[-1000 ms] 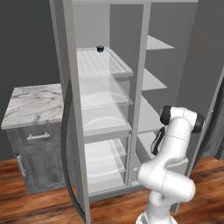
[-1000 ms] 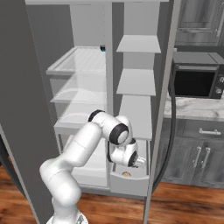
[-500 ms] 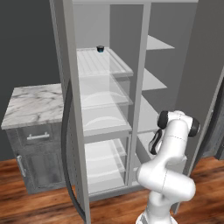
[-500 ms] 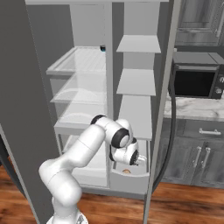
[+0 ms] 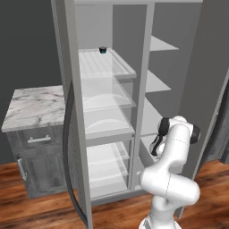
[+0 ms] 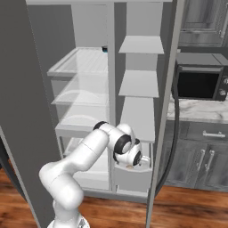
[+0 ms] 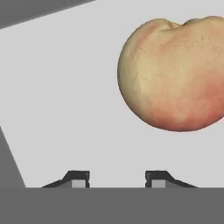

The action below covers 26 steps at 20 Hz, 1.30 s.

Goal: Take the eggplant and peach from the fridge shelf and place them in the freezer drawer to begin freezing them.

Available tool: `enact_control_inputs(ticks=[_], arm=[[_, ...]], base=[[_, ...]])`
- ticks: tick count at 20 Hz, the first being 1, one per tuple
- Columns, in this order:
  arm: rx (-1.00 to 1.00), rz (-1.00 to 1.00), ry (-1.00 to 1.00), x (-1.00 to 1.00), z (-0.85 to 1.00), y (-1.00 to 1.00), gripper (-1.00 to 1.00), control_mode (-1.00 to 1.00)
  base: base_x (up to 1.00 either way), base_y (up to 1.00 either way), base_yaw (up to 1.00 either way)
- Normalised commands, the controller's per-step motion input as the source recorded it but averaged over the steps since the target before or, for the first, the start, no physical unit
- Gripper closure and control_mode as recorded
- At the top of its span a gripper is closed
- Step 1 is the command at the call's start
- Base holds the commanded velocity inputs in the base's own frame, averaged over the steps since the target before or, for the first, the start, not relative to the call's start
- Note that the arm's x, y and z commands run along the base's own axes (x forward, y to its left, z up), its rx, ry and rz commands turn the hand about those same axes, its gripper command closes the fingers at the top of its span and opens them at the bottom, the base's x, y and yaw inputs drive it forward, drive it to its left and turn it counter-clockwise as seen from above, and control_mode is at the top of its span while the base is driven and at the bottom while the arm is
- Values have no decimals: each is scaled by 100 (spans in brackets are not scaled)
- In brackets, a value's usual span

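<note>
One peach lying on pale drawer floor, beyond gripper. Fingertips apart, gripping nothing

The floor was reddish-brown wood planking. The wall behind was dark grey. A tall grey fridge stood open, its door swung wide. Left of it stood a dark grey cabinet with a white marble top and a metal drawer handle. To the right, a black microwave sat on a marble counter above grey cabinets with metal handles. Lighting was even.
</note>
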Motion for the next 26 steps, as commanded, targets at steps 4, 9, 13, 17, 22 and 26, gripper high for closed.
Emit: enact_control_inputs(ticks=[4, 9, 13, 17, 22, 26], arm=[[0, 0, 0, -4, 0, 0, -100, -100], [0, 0, 0, -27, 12, 0, -100, -100], [0, 0, -8, -72, 25, -3, -100, -100], [0, -2, -6, -100, 16, -13, -100, -100], [0, -4, -10, -100, 29, -12, -100, -100], [0, -7, -25, -75, 75, 0, -100, -100]], base=[[0, 0, 0], [0, 0, 0], [0, 0, 0], [0, 0, 0], [0, 0, 0], [0, 0, 0]])
